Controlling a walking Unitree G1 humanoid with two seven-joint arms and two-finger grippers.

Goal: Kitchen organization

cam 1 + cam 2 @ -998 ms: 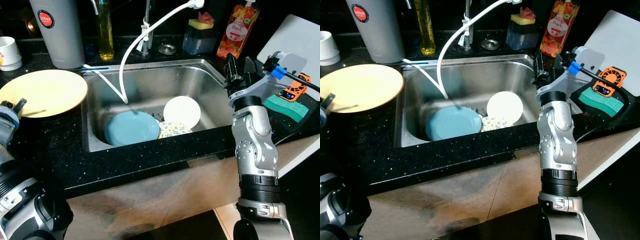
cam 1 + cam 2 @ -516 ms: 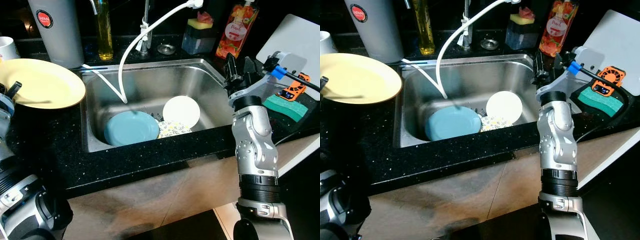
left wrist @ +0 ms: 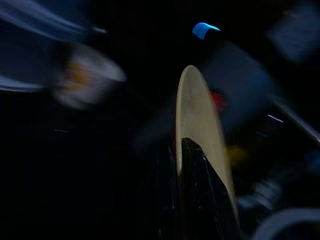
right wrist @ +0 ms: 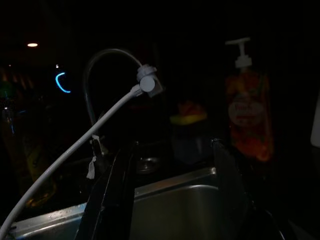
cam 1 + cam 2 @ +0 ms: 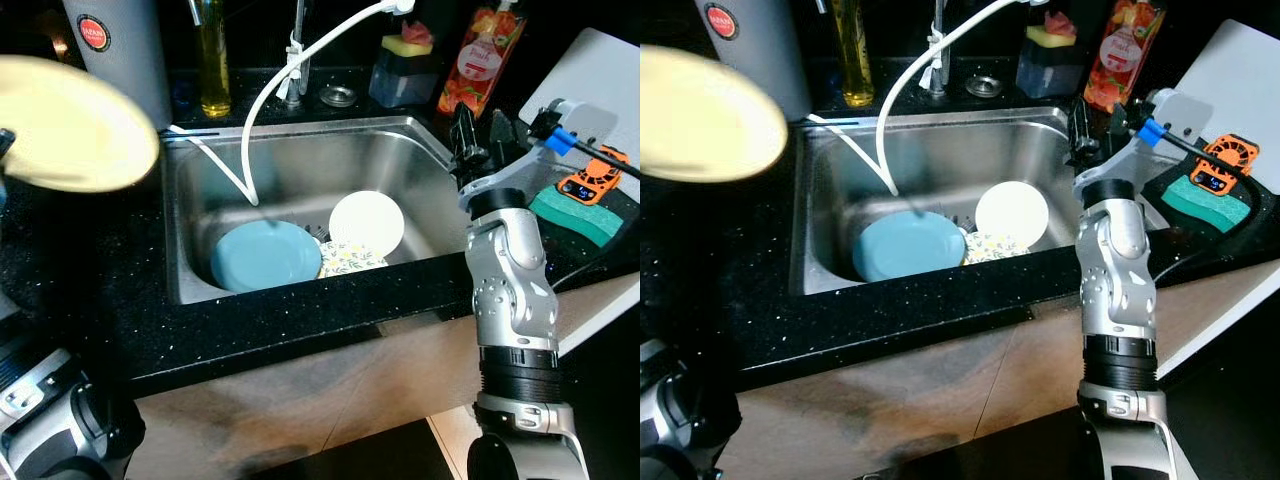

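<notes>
Lifted off the bench (image 5: pixel 90 290) since a second ago, the yellow plate (image 5: pixel 70 125) now hangs blurred, pinched at its rim by the left hand (image 3: pixel 187 165). Right hand (image 5: pixel 478 135) stays spread open above the sink (image 5: pixel 400 150) corner.

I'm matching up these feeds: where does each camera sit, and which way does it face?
Left and right eye views: on the head, looking down at the sink; the right arm shows.
Left wrist view: along the left gripper, shut on the yellow plate.
Right wrist view: along the open right gripper toward the faucet.
Shared: the soap bottle, in the eye and right wrist views.
</notes>
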